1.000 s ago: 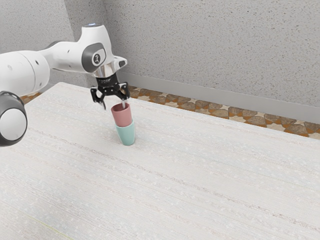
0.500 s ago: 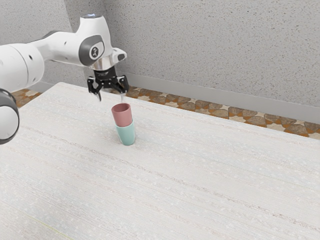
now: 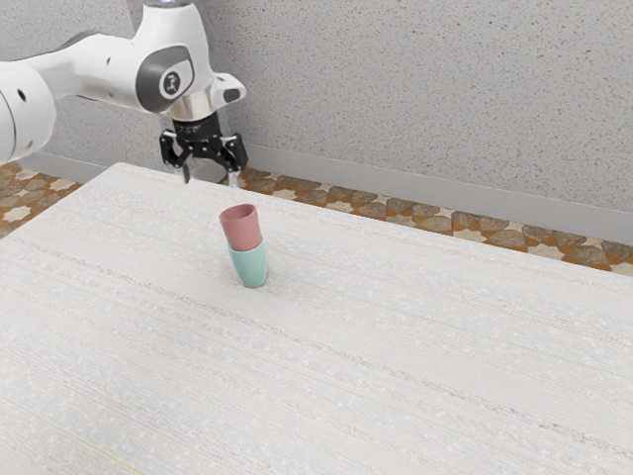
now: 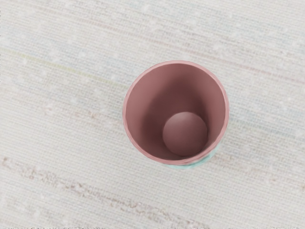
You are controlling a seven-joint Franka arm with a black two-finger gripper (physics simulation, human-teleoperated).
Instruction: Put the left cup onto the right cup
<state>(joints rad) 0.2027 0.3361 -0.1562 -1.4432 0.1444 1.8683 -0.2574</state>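
A pink cup (image 3: 241,228) sits nested in the mouth of a teal cup (image 3: 250,266) on the pale wooden table (image 3: 396,356). The stack leans slightly toward the exterior view's left. My gripper (image 3: 206,178) hangs open well above and to the left of the stack, holding nothing. From the wrist view I look straight down into the pink cup (image 4: 176,112); a thin teal rim (image 4: 190,165) of the cup beneath peeks out along one edge.
A grey speckled wall rises behind the table, with a patterned stone floor strip (image 3: 475,226) at its foot. The table's far edge runs just behind the gripper.
My gripper has let go of the pink cup and risen up and to the exterior view's left, away from the stack. The cups have stayed in place.
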